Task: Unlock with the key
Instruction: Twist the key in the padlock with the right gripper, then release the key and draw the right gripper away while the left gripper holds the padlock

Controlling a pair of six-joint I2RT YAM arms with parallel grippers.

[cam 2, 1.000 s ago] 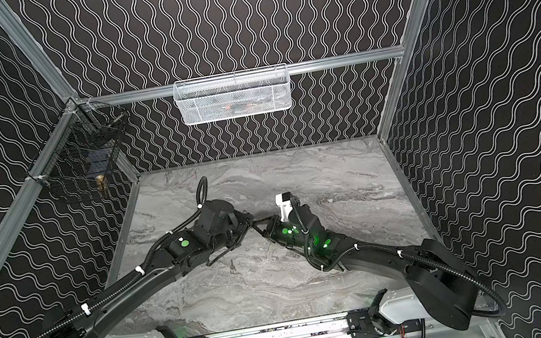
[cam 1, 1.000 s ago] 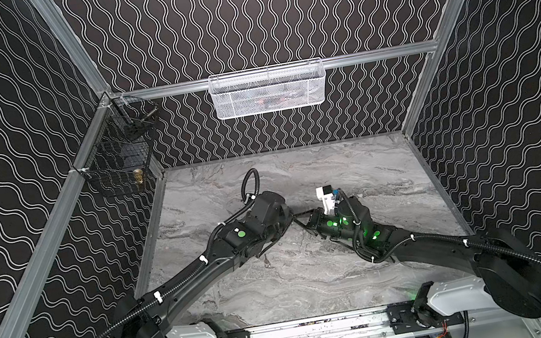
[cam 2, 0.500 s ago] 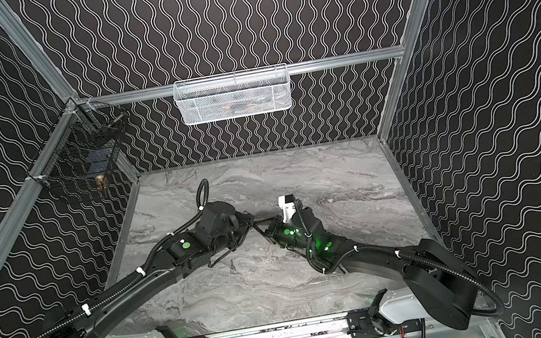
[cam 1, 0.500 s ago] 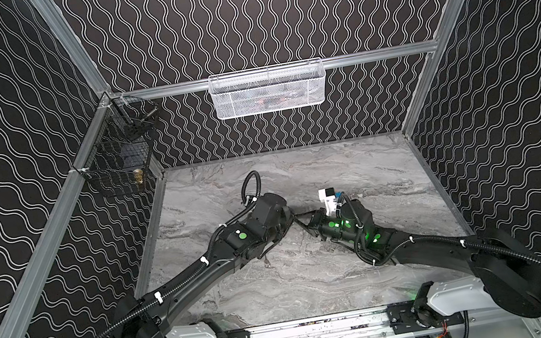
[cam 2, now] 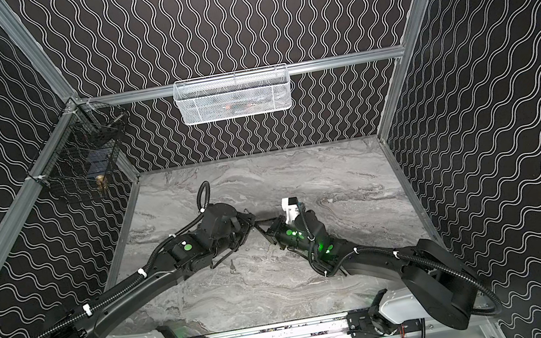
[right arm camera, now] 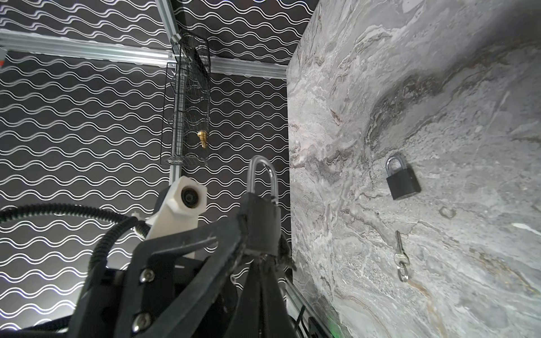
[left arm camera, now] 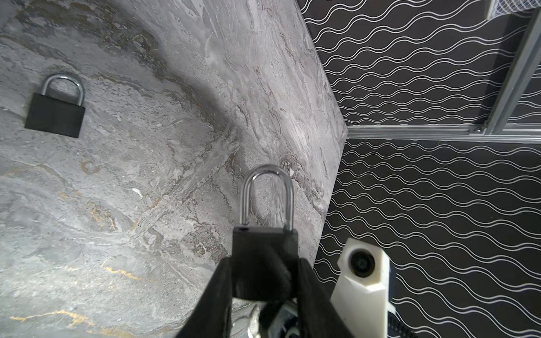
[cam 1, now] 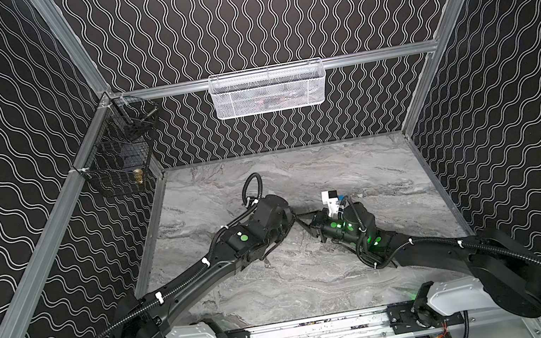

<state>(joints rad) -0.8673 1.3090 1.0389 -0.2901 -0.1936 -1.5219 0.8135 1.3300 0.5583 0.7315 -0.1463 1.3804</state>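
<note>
A black padlock (left arm camera: 265,245) with a silver shackle is held off the marble table by my left gripper (left arm camera: 265,281), whose fingers (left arm camera: 216,292) clamp its body from both sides. The shackle looks seated in the body. My right gripper (right arm camera: 263,260) is shut, with its tips pressed against the underside of the padlock (right arm camera: 259,222). A silver key ring (left arm camera: 253,320) shows there; the key's blade is hidden. In both top views the left gripper (cam 1: 292,216) and the right gripper (cam 1: 306,223) meet mid-table.
A second black padlock (right arm camera: 402,181) lies flat on the table, with a loose key on a ring (right arm camera: 400,257) beside it. A white mesh basket (cam 1: 269,90) hangs on the back wall. A black wire basket (cam 1: 118,158) hangs at the left.
Both grippers, joined at the padlock, have drifted slightly to the right and toward the front. Neither grip has changed.
</note>
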